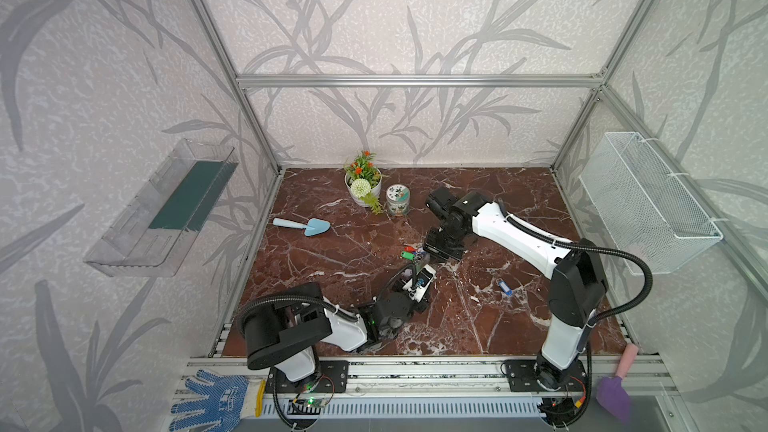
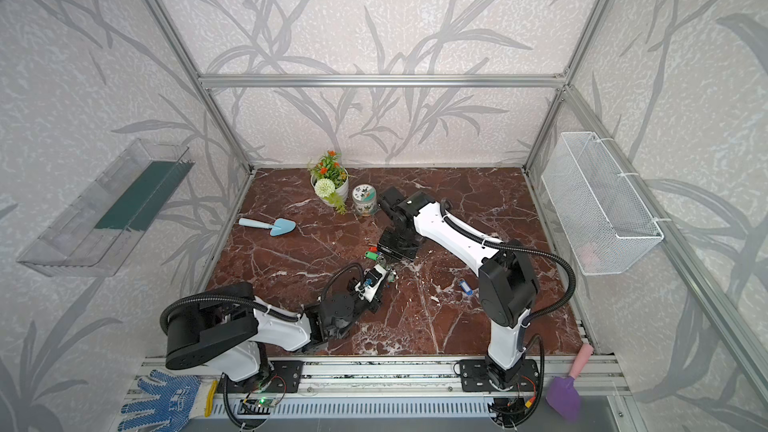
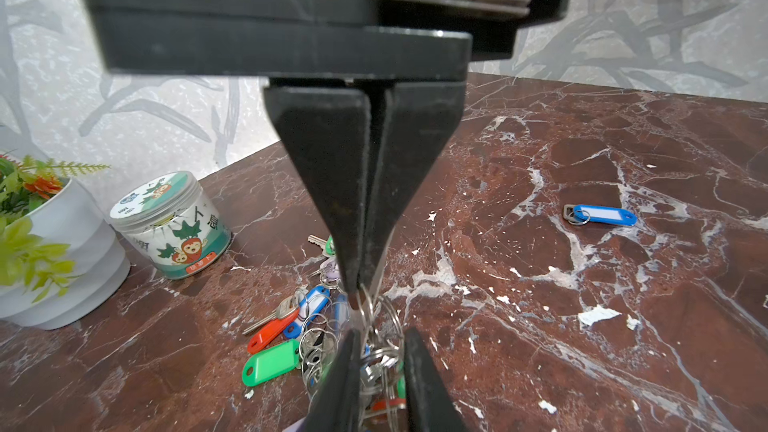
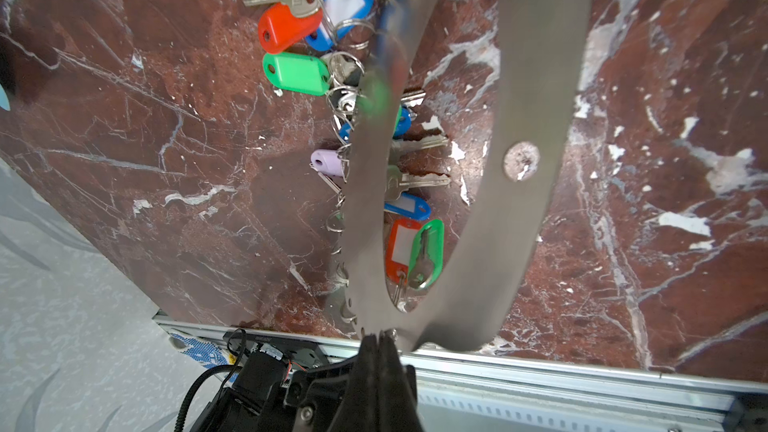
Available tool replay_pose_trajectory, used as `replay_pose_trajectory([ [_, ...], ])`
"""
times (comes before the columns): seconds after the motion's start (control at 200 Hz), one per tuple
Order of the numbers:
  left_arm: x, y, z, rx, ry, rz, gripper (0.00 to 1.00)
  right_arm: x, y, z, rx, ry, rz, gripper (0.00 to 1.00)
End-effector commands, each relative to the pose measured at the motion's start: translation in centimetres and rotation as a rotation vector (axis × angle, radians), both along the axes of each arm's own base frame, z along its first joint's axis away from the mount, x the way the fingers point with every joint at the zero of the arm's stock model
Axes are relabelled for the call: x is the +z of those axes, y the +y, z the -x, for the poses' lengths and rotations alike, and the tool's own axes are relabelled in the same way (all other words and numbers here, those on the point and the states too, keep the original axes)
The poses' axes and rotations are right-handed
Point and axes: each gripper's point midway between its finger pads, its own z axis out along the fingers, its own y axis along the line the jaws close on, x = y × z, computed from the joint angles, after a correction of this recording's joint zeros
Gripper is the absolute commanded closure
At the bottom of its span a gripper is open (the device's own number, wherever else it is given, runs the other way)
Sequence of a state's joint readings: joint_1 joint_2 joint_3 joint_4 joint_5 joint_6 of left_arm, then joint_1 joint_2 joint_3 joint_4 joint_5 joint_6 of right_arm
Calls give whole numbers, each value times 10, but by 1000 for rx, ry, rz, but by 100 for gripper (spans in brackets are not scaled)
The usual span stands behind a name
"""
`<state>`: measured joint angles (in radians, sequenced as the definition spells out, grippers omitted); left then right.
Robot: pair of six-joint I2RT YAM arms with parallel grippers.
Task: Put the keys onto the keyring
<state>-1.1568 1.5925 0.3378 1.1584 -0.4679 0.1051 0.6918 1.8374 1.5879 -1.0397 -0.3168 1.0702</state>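
Right gripper [image 3: 360,284]: clenched on the rim of the keyring [image 4: 528,97], fingers pointing down.
Keyring: hangs on edge from this grip, over the marble table [image 3: 540,326], small rings along its rim.
Left gripper [image 3: 382,338]: fingers stand apart, one on each side of a bunch of split rings [image 3: 365,311] under the keyring; if they press the rings, I cannot tell.
Keys [image 4: 297,74]: red, green, blue and lilac tags with metal keys lie in a heap on the table, beside and below the keyring.
Lone blue key [image 3: 602,216]: flat on the table, well apart from the heap.
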Motion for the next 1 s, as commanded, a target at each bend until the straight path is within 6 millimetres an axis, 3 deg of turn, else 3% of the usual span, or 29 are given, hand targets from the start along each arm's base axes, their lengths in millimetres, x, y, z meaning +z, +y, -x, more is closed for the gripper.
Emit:
replay_pose_trajectory([
  [0.0, 11, -2, -4, 24, -26, 30, 81, 12, -3, 2, -9, -11, -25, 100],
  [0.665, 9, -9, -7, 33, -19, 25, 86, 8, -2, 3, -15, -4, -30, 100],
  [0.995, 1, -3, -8, 62, -5, 13, 85, 9, -2, 2, -17, -8, -36, 100],
])
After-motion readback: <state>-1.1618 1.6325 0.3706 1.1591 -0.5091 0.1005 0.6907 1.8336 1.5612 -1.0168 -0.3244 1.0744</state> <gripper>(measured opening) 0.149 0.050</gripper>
